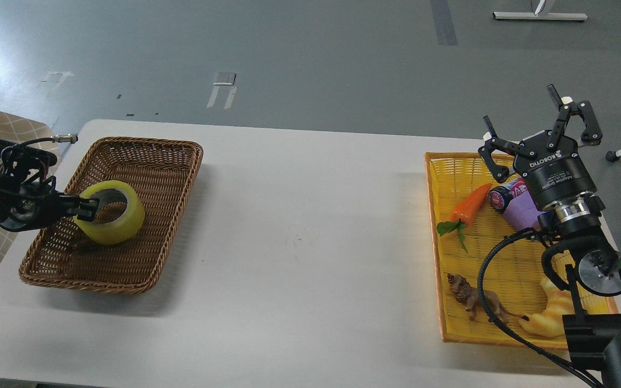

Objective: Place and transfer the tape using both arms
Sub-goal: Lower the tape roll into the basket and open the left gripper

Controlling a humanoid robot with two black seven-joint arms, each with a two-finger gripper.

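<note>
Bright, sharp overhead light; soft shadows under baskets (143, 161); floor glare top left.

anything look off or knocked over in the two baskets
Nothing looks spilled or damaged. The yellowish roll of packing tape sits tilted in the brown wicker basket, only because the left gripper grips its rim. The orange toy carrot lies inside the yellow tray.

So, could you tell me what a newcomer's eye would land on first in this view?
Probably the tape, bright yellow in the brown wicker basket on the table's left, with the left tool closed on its rim. Next, the right tool, fingers spread open, raised over the yellow tray of toys on the right, including an orange carrot.
</note>
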